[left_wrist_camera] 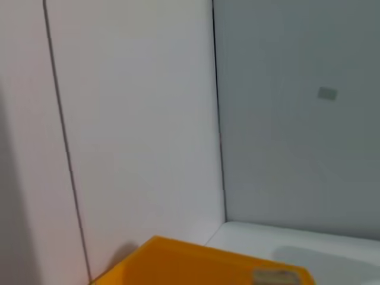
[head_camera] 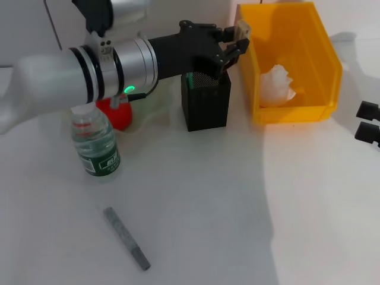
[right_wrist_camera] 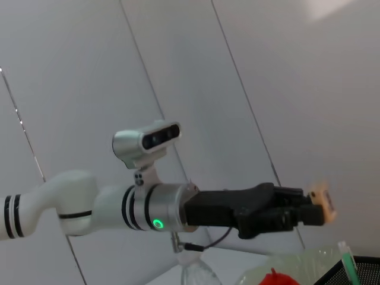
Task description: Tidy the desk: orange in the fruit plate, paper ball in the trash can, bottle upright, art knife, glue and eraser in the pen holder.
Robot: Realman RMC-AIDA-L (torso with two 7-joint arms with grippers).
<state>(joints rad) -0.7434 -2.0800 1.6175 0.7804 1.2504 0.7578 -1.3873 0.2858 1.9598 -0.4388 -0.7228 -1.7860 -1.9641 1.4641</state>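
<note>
Head and R wrist: left tool [right_wrist_camera: 314, 205] gripping eraser [right_wrist_camera: 321, 199]

White left arm [head_camera: 41, 77] with black-ringed silver wrist, green light, black cable, matte black jaws.

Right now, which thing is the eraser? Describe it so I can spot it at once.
Find the big orange-yellow trash can at the back of the desk, then the black mesh pen holder beside it. Above the holder, the left hand pinches the eraser: a tiny tan block, the only thing held off the desk.
</note>
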